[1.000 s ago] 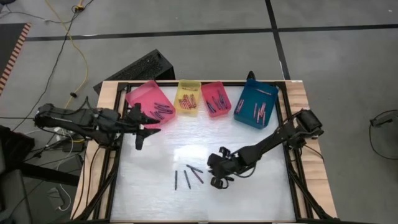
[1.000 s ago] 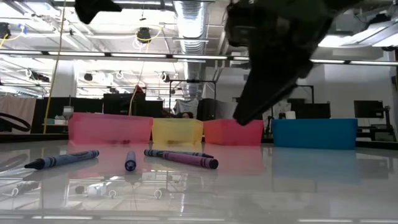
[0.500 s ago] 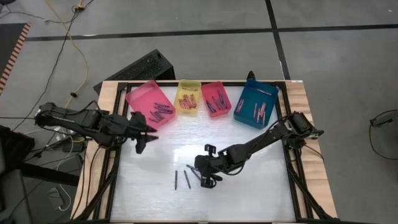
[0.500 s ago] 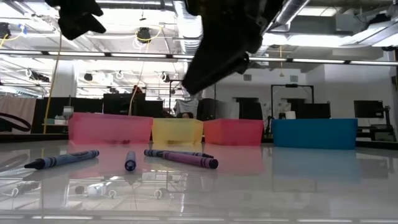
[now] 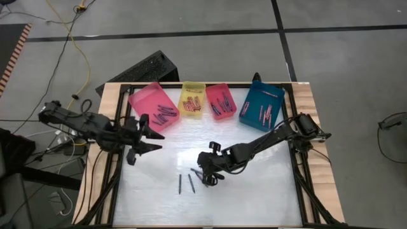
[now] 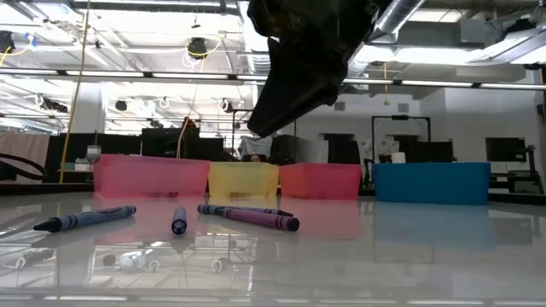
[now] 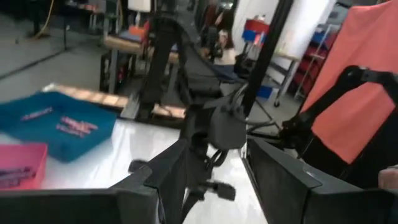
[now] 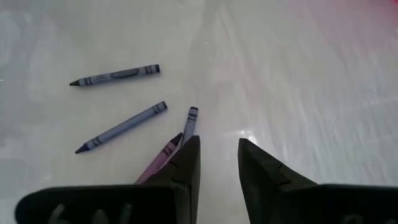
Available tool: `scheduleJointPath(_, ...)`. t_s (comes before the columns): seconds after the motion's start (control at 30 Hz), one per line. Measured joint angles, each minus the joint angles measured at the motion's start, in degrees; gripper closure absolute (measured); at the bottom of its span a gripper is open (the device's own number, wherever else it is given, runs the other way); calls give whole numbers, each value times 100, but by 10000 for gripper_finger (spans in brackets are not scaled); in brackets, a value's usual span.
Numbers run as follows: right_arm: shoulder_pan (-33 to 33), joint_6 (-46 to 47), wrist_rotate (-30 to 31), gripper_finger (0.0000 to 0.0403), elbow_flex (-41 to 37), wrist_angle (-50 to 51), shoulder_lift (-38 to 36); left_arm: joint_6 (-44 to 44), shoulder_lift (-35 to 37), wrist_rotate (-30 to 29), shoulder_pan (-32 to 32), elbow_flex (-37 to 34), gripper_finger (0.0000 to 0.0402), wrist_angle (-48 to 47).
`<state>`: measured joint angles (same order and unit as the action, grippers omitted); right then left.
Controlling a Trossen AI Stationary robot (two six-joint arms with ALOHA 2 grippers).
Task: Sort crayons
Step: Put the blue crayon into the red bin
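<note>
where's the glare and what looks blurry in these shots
High view: a bright glare patch on the white table. Low view: the glossy table mirrors the trays, and the right gripper looms as a dark silhouette. Left wrist view: the room behind is soft. Right wrist view: the crayons stay sharp.

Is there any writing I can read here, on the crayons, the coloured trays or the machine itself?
None can be read.
Crayons on the table: dark marks on the paper wrappers, too small and blurred to make out.
Blue tray: what lies inside looks like printed lines, but it is blurred and unreadable.
Pink tray, yellow tray, red tray: no lettering visible.
</note>
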<state>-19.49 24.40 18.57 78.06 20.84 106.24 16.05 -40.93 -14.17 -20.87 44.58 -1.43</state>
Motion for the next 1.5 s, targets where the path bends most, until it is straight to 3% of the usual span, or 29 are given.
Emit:
scheduleJointPath(0.37,-26,68,-149,300,-4,204,0,228,84,-1027,-39,2,237,-1013)
scheduleJointPath(0.6,-107,59,-194,300,-7,481,79,206,82,-1364,-39,2,237,-1372)
scheduleJointPath(1.1,-52,59,-538,300,86,25,568,-345,174,-1201,-37,4,237,477)
scheduleJointPath(1.5,-125,-393,-303,300,81,159,566,-956,311,-1062,-39,8,237,505)
